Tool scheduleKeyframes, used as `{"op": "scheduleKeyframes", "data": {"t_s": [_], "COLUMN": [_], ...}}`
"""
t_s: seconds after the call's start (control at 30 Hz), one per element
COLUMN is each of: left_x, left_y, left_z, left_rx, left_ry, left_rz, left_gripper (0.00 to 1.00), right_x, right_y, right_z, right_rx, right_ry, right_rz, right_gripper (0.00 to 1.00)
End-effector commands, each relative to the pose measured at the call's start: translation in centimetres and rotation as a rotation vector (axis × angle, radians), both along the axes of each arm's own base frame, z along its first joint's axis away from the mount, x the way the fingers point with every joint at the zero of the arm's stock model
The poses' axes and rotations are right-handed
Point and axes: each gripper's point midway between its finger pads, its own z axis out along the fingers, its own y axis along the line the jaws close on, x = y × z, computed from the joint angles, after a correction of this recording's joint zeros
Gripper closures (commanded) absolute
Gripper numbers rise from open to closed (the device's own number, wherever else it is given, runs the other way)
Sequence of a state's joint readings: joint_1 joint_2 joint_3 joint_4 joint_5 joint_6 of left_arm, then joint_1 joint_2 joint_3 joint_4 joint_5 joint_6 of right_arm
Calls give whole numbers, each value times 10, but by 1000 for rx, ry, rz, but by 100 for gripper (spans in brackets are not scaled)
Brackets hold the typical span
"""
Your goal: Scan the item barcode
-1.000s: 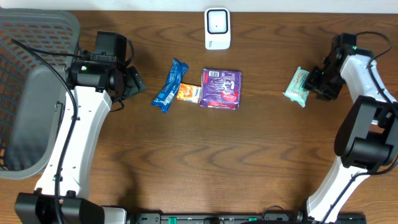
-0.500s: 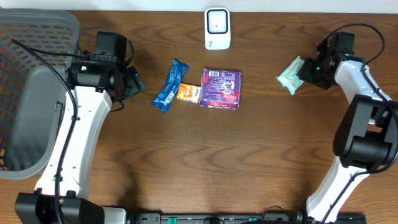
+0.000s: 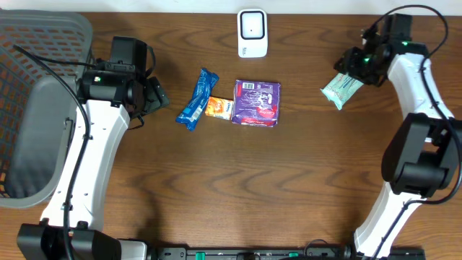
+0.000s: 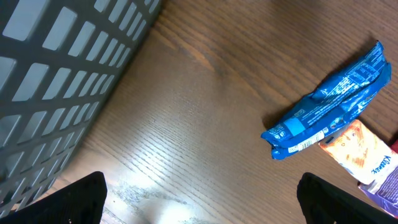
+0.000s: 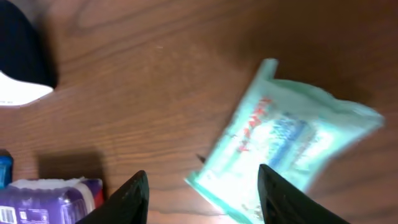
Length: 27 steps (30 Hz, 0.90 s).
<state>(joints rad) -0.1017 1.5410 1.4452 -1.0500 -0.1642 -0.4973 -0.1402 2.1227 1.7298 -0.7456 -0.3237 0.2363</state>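
Note:
The item, a teal wipes packet (image 3: 341, 88), lies at the right of the table, right of the white scanner (image 3: 253, 32). My right gripper (image 3: 351, 66) hovers over the packet's far end. In the right wrist view the packet (image 5: 280, 137) is motion-blurred; its lower corner reaches in between the spread fingers of my right gripper (image 5: 205, 199), with a gap to the left finger. My left gripper (image 3: 160, 96) stands wide open over bare wood (image 4: 201, 199), left of a blue snack packet (image 4: 329, 109).
A blue packet (image 3: 198, 99), a small orange packet (image 3: 219, 108) and a purple pack (image 3: 256, 103) lie mid-table below the scanner. A grey basket (image 3: 43, 43) fills the left side and shows beside the left gripper (image 4: 56, 74).
The right arm swung toward the far edge, carrying the teal packet left and back; its jaws have now widened above it. The left arm has not moved.

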Motion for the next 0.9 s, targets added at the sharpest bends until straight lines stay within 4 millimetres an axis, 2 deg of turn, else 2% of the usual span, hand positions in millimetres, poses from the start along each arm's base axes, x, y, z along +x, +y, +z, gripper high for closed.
{"op": "scheduleKeyframes", "data": {"t_s": [0.0, 0.03, 0.07, 0.23, 0.33, 0.47, 0.63, 0.7, 0.87], "left_x": [-2, -2, -2, -2, -2, -2, -2, -2, -2], "left_y": [4, 4, 4, 4, 4, 4, 4, 4, 4], "left_z": [1, 1, 1, 1, 1, 1, 1, 1, 1], "left_rx": [17, 17, 17, 17, 17, 17, 17, 17, 17], "left_ry": [-1, -1, -1, -1, -1, -1, -1, -1, -1], "left_rz": [12, 12, 12, 12, 12, 12, 12, 12, 12], "left_gripper": [2, 2, 2, 2, 2, 2, 2, 2, 2], "right_x": [-7, -8, -10, -22, -34, -49, -59, -63, -60], "right_y": [13, 11, 11, 1, -13, -27, -34, -40, -46], "right_z": [-29, -35, -41, -66, -72, -74, -69, -64, -33], "right_rx": [-22, -40, -61, -197, -292, -371, -449, -495, -523], "right_ry": [64, 72, 77, 103, 138, 196, 244, 263, 255], "right_rz": [-99, -137, -168, -237, -268, -267, -107, -96, -107], "right_gripper": [46, 39, 37, 38, 42, 42, 41, 40, 36]}}
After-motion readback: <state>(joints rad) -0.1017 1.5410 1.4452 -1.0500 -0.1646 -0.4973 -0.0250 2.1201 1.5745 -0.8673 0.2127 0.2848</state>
